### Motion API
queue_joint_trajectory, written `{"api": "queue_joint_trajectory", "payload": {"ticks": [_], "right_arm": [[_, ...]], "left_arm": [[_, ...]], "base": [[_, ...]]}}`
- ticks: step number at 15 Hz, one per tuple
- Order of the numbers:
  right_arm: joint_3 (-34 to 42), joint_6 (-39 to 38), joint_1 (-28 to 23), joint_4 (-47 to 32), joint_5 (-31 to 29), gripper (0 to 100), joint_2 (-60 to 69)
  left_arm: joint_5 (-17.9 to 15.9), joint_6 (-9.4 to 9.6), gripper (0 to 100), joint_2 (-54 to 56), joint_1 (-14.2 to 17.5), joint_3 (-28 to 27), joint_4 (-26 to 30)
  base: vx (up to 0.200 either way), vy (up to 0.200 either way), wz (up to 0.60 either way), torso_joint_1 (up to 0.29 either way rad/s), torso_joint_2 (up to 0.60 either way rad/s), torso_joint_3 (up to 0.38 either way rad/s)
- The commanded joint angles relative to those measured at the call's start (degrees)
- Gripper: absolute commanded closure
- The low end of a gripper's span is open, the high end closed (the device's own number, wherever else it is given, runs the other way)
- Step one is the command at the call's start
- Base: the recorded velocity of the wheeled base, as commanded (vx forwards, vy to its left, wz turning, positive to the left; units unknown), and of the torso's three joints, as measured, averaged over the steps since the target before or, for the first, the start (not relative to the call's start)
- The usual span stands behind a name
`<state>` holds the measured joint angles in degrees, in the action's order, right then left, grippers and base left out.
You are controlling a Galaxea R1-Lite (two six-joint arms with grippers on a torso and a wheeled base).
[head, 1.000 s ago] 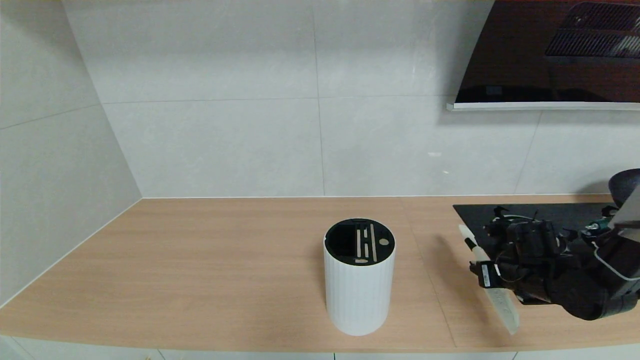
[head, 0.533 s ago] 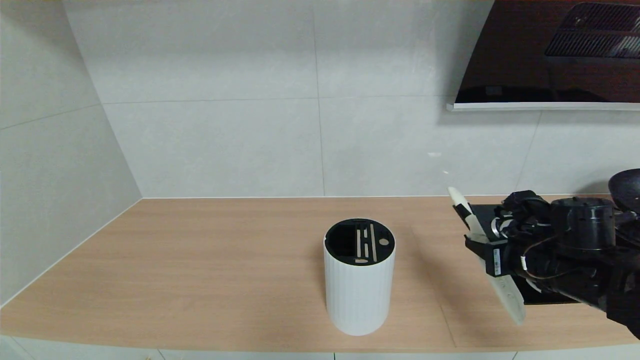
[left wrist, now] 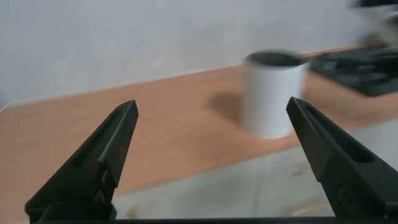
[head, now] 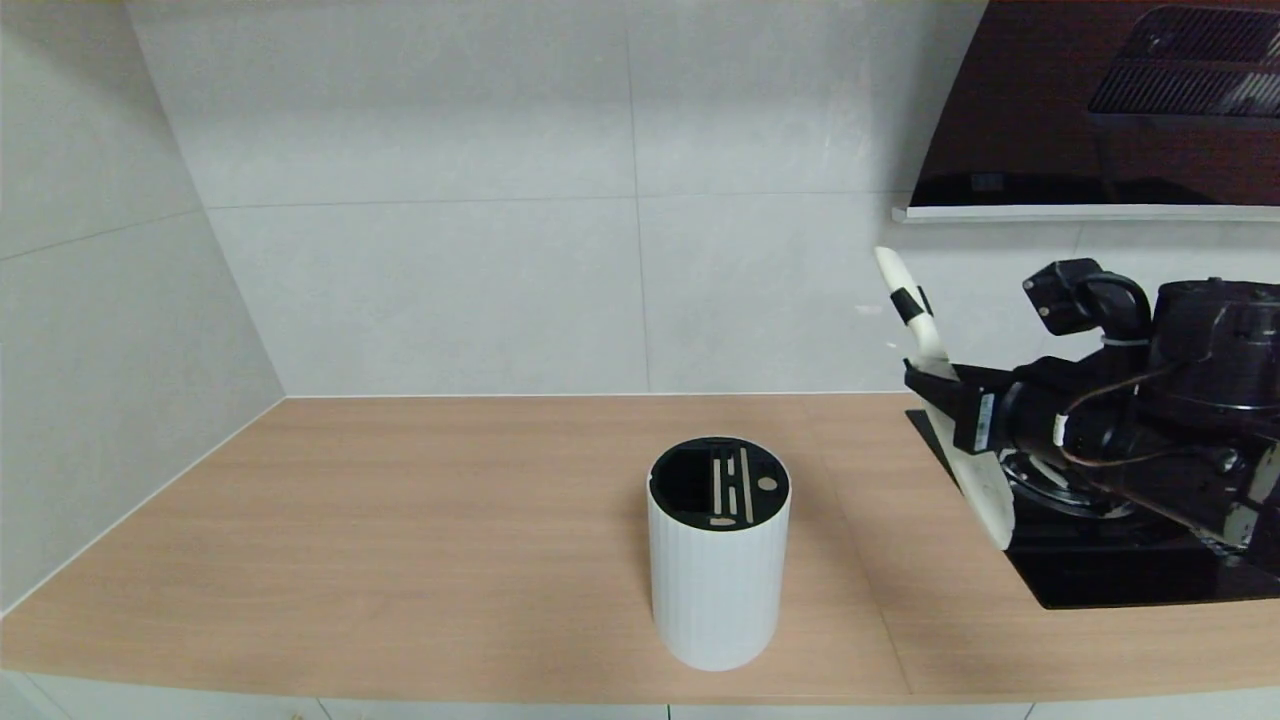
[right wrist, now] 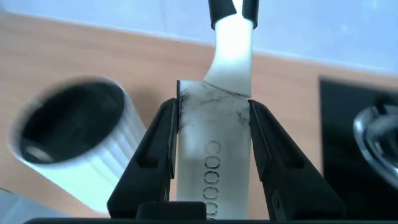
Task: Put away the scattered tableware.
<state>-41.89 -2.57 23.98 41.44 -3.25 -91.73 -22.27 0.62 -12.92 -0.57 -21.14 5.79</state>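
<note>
Black right tool (right wrist: 212,121), white label (head: 984,416), brown cable (head: 1105,386)

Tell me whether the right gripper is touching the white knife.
Touching. The right wrist view shows the right gripper closed on the white knife, pressing against both edges of its blade with no gap on either side.

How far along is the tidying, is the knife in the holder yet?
Done: nothing; slots in the holder look empty. In hand: the right gripper clamps the knife in the air right of the holder. Remaining: bring it over and lower the blade into a slot. The left gripper is open.
</note>
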Motion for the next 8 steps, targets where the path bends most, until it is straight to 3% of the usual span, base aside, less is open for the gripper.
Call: {"api": "queue_joint_trajectory", "payload": {"ticks": [1,3,4,5,6,7,8], "right_arm": [[-5.3,-0.1,5.2,-1.3,-1.3,100,-2.1],[-5.2,-0.2,7.7,-1.3,-3.0,100,-2.1],[-5.0,-0.3,9.2,-1.3,-3.7,100,-2.4],[-5.1,-0.3,10.9,-1.3,-4.3,100,-2.2],[-5.1,-0.4,11.1,-1.3,-4.4,100,-2.2],[-5.0,-0.8,13.0,-1.3,-5.7,100,-2.1],[-5.1,-1.5,14.3,-1.3,-7.2,100,-2.2]], "left_arm": [[-11.1,0.26,0,-34.6,-0.7,-17.7,0.6],[-12.7,-0.27,0,-46.1,-4.3,-21.1,-2.1],[-12.7,-1.41,0,-52.4,-8.2,-22.5,-6.2],[-12.5,-5.98,0,-59.1,-13.6,-22.6,-15.1],[-12.5,-7.04,0,-59.9,-14.5,-22.6,-16.6],[-11.4,-16.44,0,-64.7,-19.3,-22.5,-26.4],[-9.6,-24.44,0,-67.2,-22.4,-22.3,-33.3]], "base": [[0.000,0.000,0.00,0.000,0.00,0.000],[0.000,0.000,0.00,0.000,0.00,0.000],[0.000,0.000,0.00,0.000,0.00,0.000],[0.000,0.000,0.00,0.000,0.00,0.000],[0.000,0.000,0.00,0.000,0.00,0.000],[0.000,0.000,0.00,0.000,0.00,0.000],[0.000,0.000,0.00,0.000,0.00,0.000]]}}
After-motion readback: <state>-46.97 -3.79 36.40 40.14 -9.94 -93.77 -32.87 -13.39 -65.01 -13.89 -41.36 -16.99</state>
